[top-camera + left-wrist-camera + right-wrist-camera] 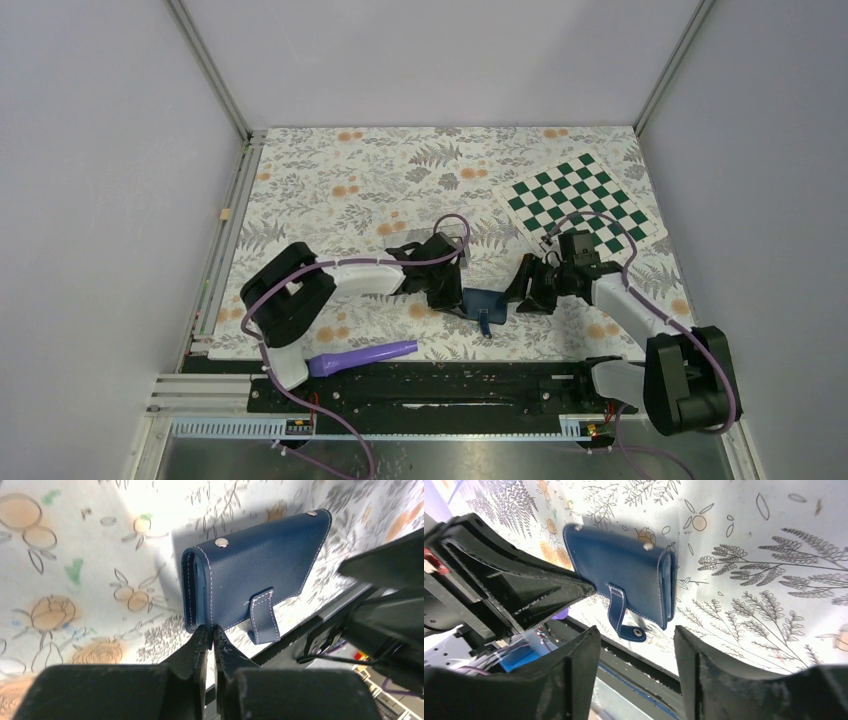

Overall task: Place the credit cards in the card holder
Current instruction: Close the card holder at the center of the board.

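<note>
Card holder (485, 302) lay folded over on the floral table (330, 180), toward the near edge, between the 2 arms. Its snap tab (619, 612) hung loose, unsnapped. Left pincer (209, 631) sat low at the holder's left, jaws narrowed to a thin slit, tips touching the holder's left edge. Could not tell whether they nipped any leather or only pressed against it. Judged purpose: to brace the holder so it would not slide while the other arm worked. Right pincer (635, 628) hovered just right of the holder, jaws wide, nothing in them, fingers framing the tab end; probably placed to catch the tab or lift the flap. No credit cards seen loose in any of the 3 views. Dark layers showed at the holder's open end, too indistinct to call cards. Checkerboard (585, 205) far right and purple object (365, 356) near left, both well apart from the work.
</note>
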You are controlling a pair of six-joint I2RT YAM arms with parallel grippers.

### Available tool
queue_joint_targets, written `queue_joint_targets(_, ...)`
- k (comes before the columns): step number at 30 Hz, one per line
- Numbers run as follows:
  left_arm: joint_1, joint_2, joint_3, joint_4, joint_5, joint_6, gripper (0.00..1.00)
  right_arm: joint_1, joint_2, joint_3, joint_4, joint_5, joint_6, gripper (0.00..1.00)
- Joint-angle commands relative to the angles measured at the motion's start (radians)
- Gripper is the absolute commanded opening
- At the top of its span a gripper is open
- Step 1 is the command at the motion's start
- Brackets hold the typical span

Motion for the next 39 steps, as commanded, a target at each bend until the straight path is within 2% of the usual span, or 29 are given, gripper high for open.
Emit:
queue_joint_targets(1,-0.014,-0.084,-0.021,-0.097,0.012,0.096,0.0,0.006,-0.034,0.105,-0.123,0.093,-0.095,0.67)
queue_joint_targets(5,-0.014,-0.11,-0.001,-0.195,0.022,0.207,0.0,0.007,0.095,0.192,-0.151,0.035,-0.187,0.68)
queue_joint_targets(6,-0.014,-0.111,0.009,-0.22,0.018,0.231,0.05,0.005,0.132,0.207,-0.144,0.002,-0.197,0.68)
queue_joint_targets(8,-0.013,-0.117,0.022,-0.26,0.004,0.256,0.27,0.008,0.204,0.225,-0.123,-0.071,-0.209,0.67)
queue_joint_targets(10,-0.014,-0.145,0.01,-0.254,0.005,0.249,0.45,0.013,0.259,0.231,-0.106,-0.122,-0.217,0.66)
queue_joint_targets(12,-0.011,-0.175,-0.025,-0.221,0.033,0.219,0.53,0.019,0.296,0.22,-0.077,-0.152,-0.212,0.65)
queue_joint_targets(14,-0.006,-0.198,-0.065,-0.171,0.071,0.175,0.56,0.03,0.335,0.208,-0.054,-0.188,-0.202,0.64)
queue_joint_targets(18,0.004,-0.223,-0.172,-0.022,0.155,0.048,0.52,0.065,0.392,0.192,0.009,-0.205,-0.174,0.63)
queue_joint_targets(22,0.005,-0.214,-0.262,0.135,0.188,-0.08,0.4,0.079,0.441,0.203,0.071,-0.211,-0.142,0.64)
queue_joint_targets(24,0.006,-0.189,-0.269,0.155,0.175,-0.118,0.35,0.092,0.47,0.226,0.065,-0.216,-0.138,0.63)
queue_joint_targets(29,0.014,-0.129,-0.223,0.117,0.108,-0.145,0.24,0.133,0.491,0.209,0.047,-0.21,-0.135,0.61)
queue_joint_targets(32,0.032,-0.101,-0.173,0.056,0.046,-0.117,0.18,0.134,0.467,0.144,0.072,-0.213,-0.115,0.55)
queue_joint_targets(34,0.045,-0.082,-0.13,-0.002,0.012,-0.077,0.17,0.134,0.437,0.079,0.102,-0.235,-0.086,0.46)
queue_joint_targets(35,0.052,-0.07,-0.106,-0.032,-0.001,-0.054,0.16,0.136,0.418,0.047,0.122,-0.252,-0.07,0.44)
queue_joint_targets(39,0.083,-0.022,-0.009,-0.139,-0.038,0.036,0.17,0.141,0.325,-0.032,0.123,-0.25,-0.06,0.46)
